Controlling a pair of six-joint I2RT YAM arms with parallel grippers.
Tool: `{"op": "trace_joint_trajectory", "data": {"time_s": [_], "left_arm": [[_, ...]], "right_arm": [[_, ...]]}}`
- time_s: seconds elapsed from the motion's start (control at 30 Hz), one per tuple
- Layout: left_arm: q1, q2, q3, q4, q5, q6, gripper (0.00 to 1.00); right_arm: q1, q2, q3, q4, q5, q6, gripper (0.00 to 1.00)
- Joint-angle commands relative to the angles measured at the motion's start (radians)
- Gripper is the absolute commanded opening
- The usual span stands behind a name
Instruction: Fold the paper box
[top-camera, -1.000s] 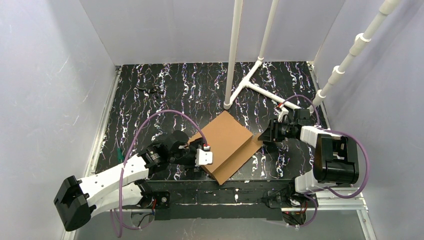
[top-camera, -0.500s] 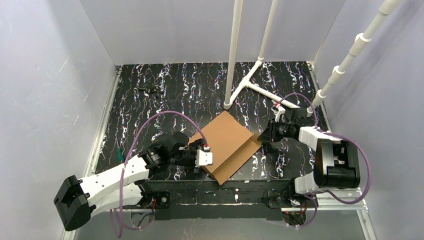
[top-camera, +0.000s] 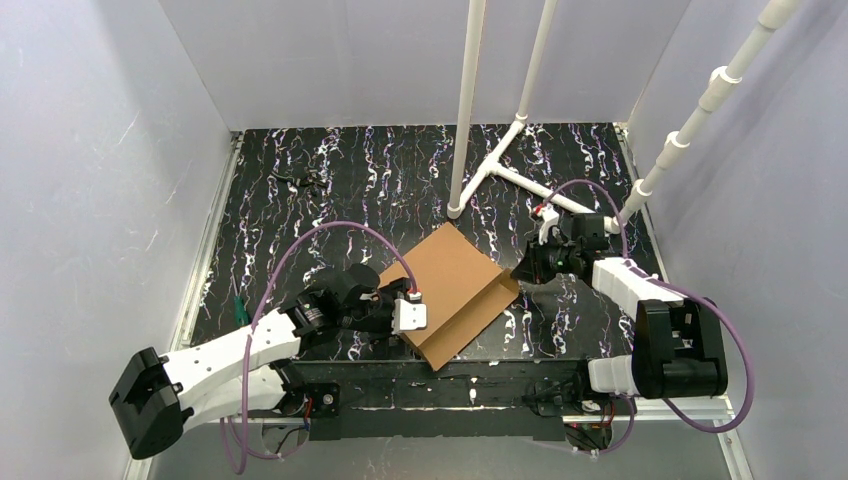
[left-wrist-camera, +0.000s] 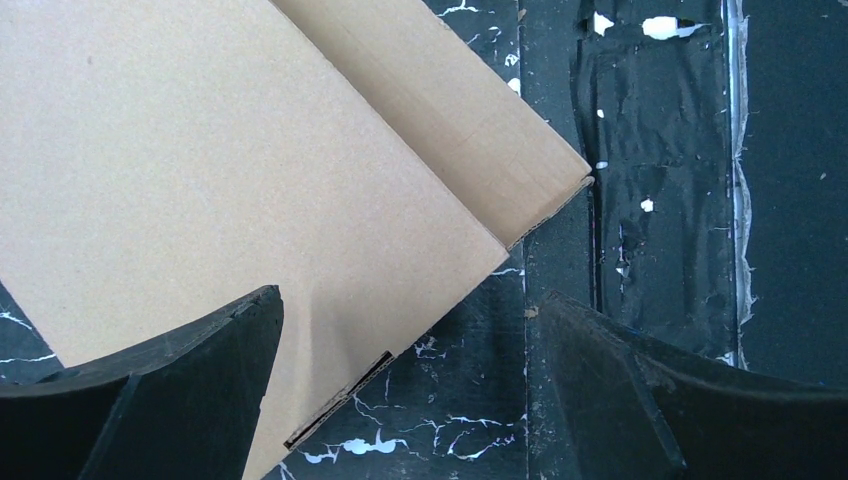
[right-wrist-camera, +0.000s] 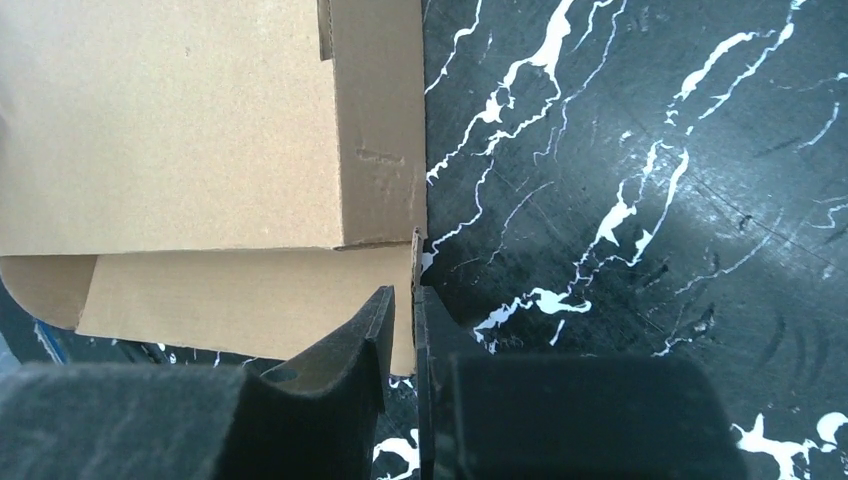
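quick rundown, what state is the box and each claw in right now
paper box: lying flat on the table, top panel folded over, a lower strip sticking out along one side
left claw: open wide, one finger over a corner of the box, holding nothing
right claw: closed down on a thin upright cardboard edge at another corner of the box
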Motion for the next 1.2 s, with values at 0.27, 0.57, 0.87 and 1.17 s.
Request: {"op": "trace_joint_trajectory", "data": {"time_s": [0.27,0.57,0.87,1.17], "left_arm": [[-0.011,0.016,-0.002,0.005,-0.030,-0.014,0.98],[-0.035,0.046,0.002,0.010,-0.082,-0.020,0.98],[-0.050,0.095,0.016,0.011,-0.128,-0.034,0.98],[-0.051,0.113,0.023,0.010,-0.163,-0.045,0.97]], "right_arm": [[0.094,-0.022,0.060,-0.069,0.095,-0.099,0.21],[0.129,-0.035,0.059,-0.072,0.123,-0.142,0.08],[0.160,-0.059,0.052,-0.078,0.152,-0.174,0.03],[0.177,-0.082,0.048,-0.090,0.158,-0.203,0.01]]}}
